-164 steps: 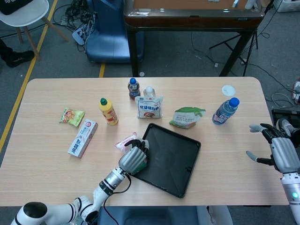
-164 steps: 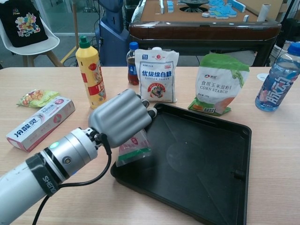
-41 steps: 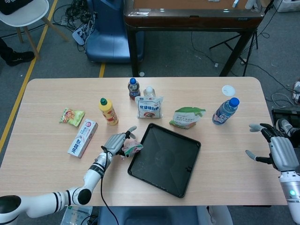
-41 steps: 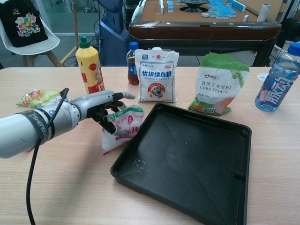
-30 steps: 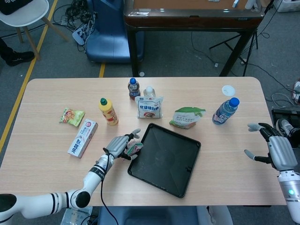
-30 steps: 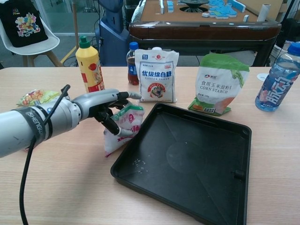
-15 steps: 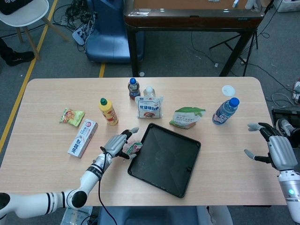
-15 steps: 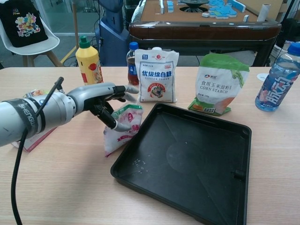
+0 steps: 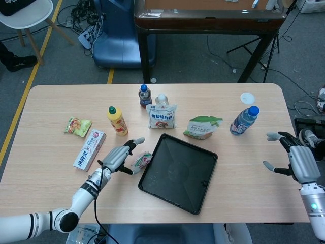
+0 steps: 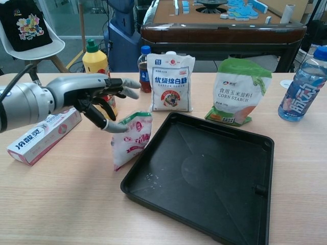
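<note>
- The left hand (image 10: 94, 99), fingers spread and holding nothing, hovers just left of the pouch (image 10: 131, 139), centre-left, beside the tray (image 10: 204, 176).
- A firm grasp would probably need fingers around the pouch's middle.
- The yellow bottle (image 9: 117, 120) and toothpaste box (image 10: 41, 135) crowd the left side.
- The right hand (image 9: 298, 161) is spread wide at the worktop's (image 9: 61, 162) right edge.

Wooden table (image 9: 51, 168) with black tray (image 9: 179, 173), bottles, packets.
</note>
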Available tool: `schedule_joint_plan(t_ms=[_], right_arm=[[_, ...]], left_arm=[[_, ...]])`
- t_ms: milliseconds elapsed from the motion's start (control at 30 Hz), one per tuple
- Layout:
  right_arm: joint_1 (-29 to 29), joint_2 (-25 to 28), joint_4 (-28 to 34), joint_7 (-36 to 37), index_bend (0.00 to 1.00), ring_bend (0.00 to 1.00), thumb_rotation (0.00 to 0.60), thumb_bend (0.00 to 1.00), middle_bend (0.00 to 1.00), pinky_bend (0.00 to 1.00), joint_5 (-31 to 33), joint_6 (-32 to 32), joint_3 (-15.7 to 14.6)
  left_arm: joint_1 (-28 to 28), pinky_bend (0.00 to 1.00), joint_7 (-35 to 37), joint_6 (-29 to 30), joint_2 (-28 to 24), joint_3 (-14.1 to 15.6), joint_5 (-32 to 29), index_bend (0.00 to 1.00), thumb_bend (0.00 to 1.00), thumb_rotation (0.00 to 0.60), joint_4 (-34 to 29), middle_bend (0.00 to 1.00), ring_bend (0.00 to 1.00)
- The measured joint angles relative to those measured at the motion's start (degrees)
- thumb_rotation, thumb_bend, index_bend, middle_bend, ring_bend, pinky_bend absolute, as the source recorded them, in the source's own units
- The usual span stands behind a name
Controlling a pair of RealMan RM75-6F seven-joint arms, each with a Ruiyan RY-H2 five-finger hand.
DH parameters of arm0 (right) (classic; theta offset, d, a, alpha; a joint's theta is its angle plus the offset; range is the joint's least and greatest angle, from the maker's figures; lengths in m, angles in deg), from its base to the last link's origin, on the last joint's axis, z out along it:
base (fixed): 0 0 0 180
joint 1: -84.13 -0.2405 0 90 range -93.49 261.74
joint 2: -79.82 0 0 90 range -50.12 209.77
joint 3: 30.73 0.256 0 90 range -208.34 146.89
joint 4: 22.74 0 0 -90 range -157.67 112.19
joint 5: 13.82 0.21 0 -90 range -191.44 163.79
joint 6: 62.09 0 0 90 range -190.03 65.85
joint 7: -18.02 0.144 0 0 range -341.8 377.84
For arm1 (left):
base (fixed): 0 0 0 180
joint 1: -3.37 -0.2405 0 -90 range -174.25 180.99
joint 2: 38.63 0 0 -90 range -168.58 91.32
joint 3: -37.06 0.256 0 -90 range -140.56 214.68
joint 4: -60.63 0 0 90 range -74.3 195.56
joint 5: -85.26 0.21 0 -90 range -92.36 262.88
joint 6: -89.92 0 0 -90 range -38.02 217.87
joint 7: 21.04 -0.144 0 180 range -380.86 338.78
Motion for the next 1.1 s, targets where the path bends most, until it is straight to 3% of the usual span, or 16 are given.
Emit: schedule_joint_plan(t_ms=[367, 633, 900, 1100], right_arm=[[-0.54, -0.10, 0.03, -0.11, 0.25, 0.16, 0.600, 0.17, 0.33, 0.20, -0.04, -0.52, 0.13], [-0.72, 0.18, -0.14, -0.25, 0.25, 0.16, 0.600, 0.17, 0.33, 0.20, 0.46, -1.20, 0.12], [-1.28, 0.30, -0.42, -0.61, 0.25, 0.16, 0.600, 0.17, 0.33, 0.20, 0.93, -2.80, -0.15], [-1.87, 0.14, -0.63, -2.40, 0.25, 0.16, 0.600, 0.18, 0.33, 0.20, 1.10, -4.08, -0.48]], left_arm=[[-3.91, 0.27, 5.63, 3.32, -7.54, 0.42, 5.12, 0.00, 0.22, 0.600, -6.01, 0.09, 0.04], [-8.36, 0.27, 5.36, 11.13, -11.64, 1.17, 7.82, 0.00, 0.22, 0.600, -5.38, 0.09, 0.04], [-16.30, 0.27, 3.19, 19.84, -16.01, 5.39, 9.85, 0.00, 0.22, 0.600, -2.42, 0.09, 0.04], [-20.74, 0.27, -0.79, 26.85, -16.04, 8.75, 13.63, 0.00, 0.22, 0.600, 0.62, 0.09, 0.04]])
